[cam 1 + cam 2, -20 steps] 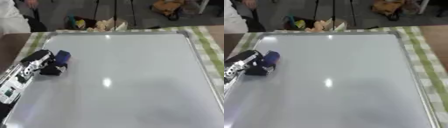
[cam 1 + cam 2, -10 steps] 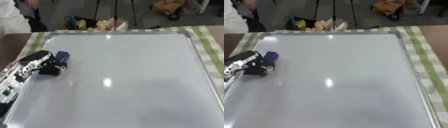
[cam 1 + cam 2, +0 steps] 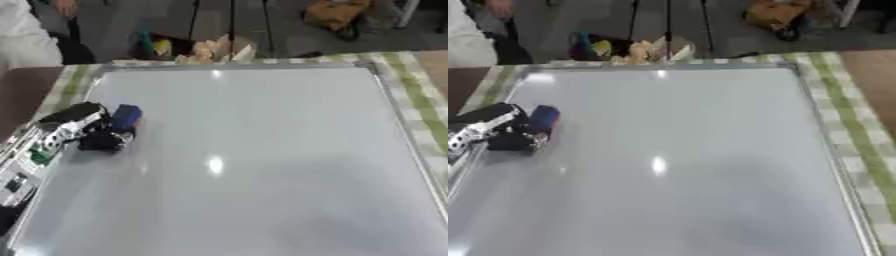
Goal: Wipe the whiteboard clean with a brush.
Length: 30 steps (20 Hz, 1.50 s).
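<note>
The left hand clamps the blue brush at the whiteboard's left edge (the unwiped surface stretches rightward).

Two head cameras, side by side, looking down at my work surface.

I see the whiteboard from above and slightly behind its near edge, facing forward, close enough that it fills most of each view. Both eyes share the board, the green checked tablecloth along its right and the floor clutter beyond; the right eye view sits shifted, cropping more of my left hand.
</note>
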### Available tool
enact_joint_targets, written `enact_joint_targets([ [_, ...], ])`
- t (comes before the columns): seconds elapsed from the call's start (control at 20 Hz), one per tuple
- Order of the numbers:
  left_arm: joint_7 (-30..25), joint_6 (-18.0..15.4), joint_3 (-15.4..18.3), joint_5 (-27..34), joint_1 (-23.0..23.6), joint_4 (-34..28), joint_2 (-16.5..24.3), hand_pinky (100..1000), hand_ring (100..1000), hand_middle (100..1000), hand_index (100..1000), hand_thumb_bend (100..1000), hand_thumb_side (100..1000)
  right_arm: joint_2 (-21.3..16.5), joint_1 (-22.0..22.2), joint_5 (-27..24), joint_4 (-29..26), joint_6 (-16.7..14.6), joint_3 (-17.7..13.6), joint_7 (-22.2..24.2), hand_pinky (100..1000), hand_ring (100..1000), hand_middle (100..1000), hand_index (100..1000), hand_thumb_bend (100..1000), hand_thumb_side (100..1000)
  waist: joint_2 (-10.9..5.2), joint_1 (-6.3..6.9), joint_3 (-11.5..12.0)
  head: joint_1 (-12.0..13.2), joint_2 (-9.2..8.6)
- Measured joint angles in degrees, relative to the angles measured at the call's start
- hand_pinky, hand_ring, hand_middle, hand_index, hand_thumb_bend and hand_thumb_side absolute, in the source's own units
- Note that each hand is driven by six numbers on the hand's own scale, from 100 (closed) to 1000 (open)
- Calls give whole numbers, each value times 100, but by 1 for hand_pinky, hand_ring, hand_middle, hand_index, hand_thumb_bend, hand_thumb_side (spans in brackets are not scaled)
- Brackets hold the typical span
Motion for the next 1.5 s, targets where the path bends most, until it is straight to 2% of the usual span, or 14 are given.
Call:
enact_joint_targets([
  [0.65, -247, -286, -146, -297, -54, 23, -4, 373, 486, 403, 323, 107, 645, 0, -1, -95, 0, 15, 3, 52, 739, 680, 542, 789, 100, 814, 0, 4, -11, 25, 0],
  [1.5, -576, -420, -496, -253, -66, -571, -2, 352, 470, 380, 324, 100, 658, 0, -5, -193, 0, 24, 1, 100, 741, 681, 541, 790, 100, 814, 0, 24, -19, 94, -1],
])
